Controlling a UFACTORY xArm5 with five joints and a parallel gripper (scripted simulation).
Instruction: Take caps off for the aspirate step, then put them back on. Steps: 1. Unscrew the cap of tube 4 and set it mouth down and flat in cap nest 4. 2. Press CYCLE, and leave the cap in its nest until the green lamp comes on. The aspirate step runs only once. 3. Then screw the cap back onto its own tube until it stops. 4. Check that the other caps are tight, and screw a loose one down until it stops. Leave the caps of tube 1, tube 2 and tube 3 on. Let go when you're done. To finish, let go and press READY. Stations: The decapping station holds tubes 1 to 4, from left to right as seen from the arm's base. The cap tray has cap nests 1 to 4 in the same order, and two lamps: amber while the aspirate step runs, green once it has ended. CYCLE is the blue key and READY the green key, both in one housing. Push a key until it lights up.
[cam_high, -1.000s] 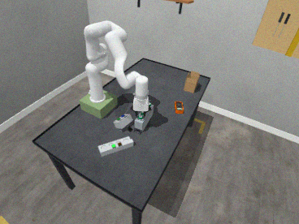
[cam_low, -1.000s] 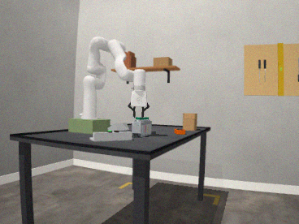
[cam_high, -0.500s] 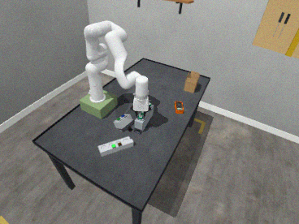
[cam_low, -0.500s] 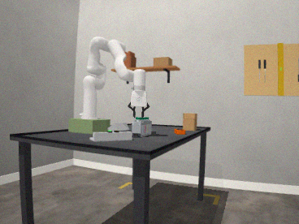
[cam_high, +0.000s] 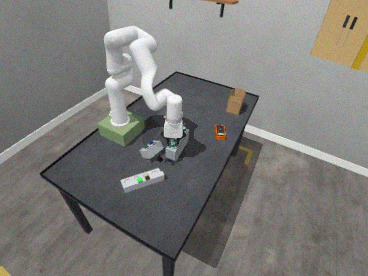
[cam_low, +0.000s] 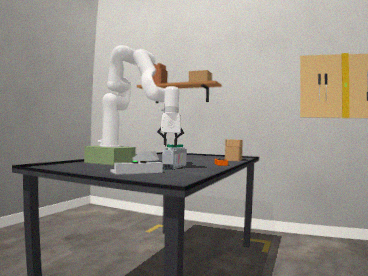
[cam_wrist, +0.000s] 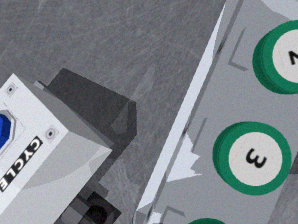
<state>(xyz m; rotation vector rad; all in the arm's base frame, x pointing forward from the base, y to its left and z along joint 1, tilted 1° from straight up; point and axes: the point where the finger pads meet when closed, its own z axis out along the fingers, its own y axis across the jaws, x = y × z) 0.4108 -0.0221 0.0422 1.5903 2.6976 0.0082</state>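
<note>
The grey decapping station (cam_high: 175, 146) stands in the middle of the table with green caps on its tubes. In the wrist view I see cap 2 (cam_wrist: 280, 56), cap 3 (cam_wrist: 252, 159) and a sliver of another green cap (cam_wrist: 207, 220) at the bottom edge, all seated on their tubes. My gripper (cam_low: 170, 139) hangs straight down just above the station (cam_low: 174, 156), fingers partly spread and nothing between them. The key housing (cam_wrist: 30, 145) with the blue CYCLE key (cam_wrist: 4, 134) lies left of the station. The cap tray (cam_high: 142, 180) shows a green lamp (cam_high: 140, 178) lit.
The arm's green base block (cam_high: 120, 128) stands behind the key housing (cam_high: 151, 148). An orange device (cam_high: 220, 132) and a cardboard box (cam_high: 236, 101) lie toward the far right of the table. A wall shelf (cam_low: 190, 83) hangs behind the arm.
</note>
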